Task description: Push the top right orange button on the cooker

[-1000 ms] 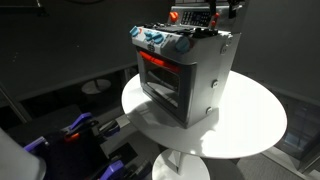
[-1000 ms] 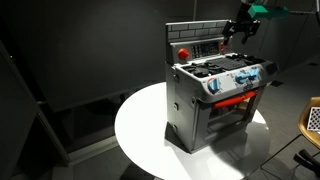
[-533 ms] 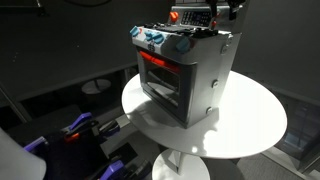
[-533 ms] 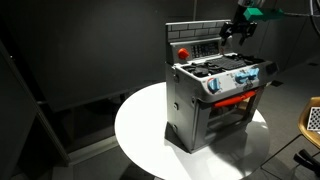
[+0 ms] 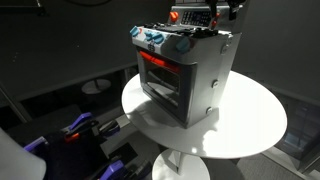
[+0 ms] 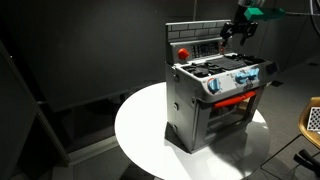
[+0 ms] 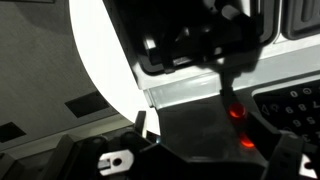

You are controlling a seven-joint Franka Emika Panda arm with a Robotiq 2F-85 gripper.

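cooker (image 6: 212, 100) on table (image 6: 140, 128), pincer (image 6: 239, 31) at its rear panel (image 6: 195, 42), knobs (image 6: 240, 79) along front

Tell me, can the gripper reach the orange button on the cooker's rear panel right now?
Probably yes: the gripper hangs at the cooker's rear panel, and the wrist view shows an orange button just beyond the fingers, nothing between.

A round white table (image 5: 250, 125) carries one thing, the cooker (image 5: 185, 75), which stands upright on it with its rear panel just beneath the gripper (image 6: 240, 30). Bare white tabletop shows well below the gripper, all around the cooker.
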